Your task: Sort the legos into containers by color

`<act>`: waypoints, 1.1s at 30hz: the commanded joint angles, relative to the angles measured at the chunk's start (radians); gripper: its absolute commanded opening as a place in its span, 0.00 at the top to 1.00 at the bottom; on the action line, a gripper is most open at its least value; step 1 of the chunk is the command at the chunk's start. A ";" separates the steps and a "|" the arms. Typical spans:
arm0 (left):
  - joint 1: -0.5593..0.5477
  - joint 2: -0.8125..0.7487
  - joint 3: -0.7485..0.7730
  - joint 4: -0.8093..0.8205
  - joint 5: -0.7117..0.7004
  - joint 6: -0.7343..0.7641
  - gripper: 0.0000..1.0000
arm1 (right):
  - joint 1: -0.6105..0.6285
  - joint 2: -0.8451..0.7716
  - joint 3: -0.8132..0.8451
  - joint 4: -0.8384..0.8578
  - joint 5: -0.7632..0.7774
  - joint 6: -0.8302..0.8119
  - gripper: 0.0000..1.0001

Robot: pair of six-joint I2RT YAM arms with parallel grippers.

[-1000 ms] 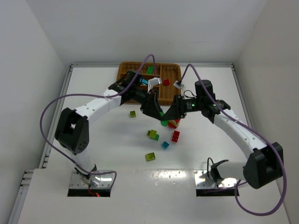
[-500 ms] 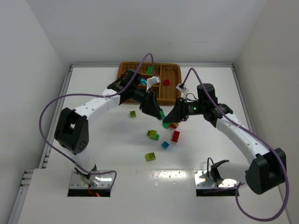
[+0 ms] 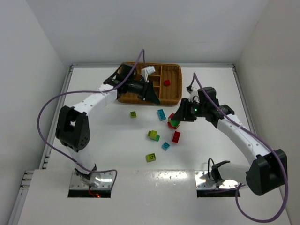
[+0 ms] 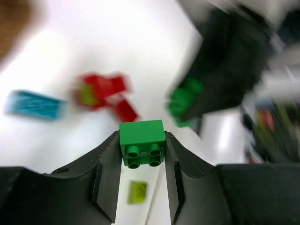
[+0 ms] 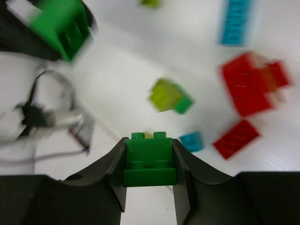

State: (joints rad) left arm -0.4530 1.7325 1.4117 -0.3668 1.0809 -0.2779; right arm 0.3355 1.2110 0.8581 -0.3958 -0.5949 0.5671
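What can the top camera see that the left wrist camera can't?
Only the top camera shows the red brick inside the wicker tray. Only the left wrist camera clearly shows the green brick pinched in the left hand. Both show the loose cyan brick and the right hand holding a second green brick.

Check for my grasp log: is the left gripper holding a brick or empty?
Holding one: in its wrist view the left gripper presses against both sides of a green brick.
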 commanded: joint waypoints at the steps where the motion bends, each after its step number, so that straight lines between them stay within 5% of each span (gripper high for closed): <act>1: 0.062 0.097 0.117 -0.033 -0.555 -0.211 1.00 | 0.003 -0.028 0.067 -0.122 0.494 0.080 0.86; 2: 0.062 0.117 0.163 -0.090 -0.713 -0.259 1.00 | 0.004 -0.042 0.067 -0.132 0.539 0.092 0.86; 7: 0.062 0.177 0.249 -0.115 -1.001 -0.334 1.00 | -0.006 -0.122 0.067 -0.150 0.699 0.122 0.85; 19: 0.201 0.607 0.818 -0.109 -1.092 -0.363 1.00 | 0.005 -0.081 0.110 -0.199 0.718 0.112 0.84; 27: 0.244 0.728 0.820 0.176 -1.004 -0.431 1.00 | 0.005 -0.037 0.134 -0.206 0.675 0.062 0.84; 33: 0.254 0.837 0.932 0.219 -0.986 -0.487 1.00 | 0.005 0.008 0.143 -0.206 0.664 0.062 0.84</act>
State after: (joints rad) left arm -0.2028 2.5526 2.2871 -0.2428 0.0708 -0.7155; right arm 0.3317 1.1934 0.9596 -0.6075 0.0772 0.6395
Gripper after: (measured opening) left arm 0.421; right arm 0.373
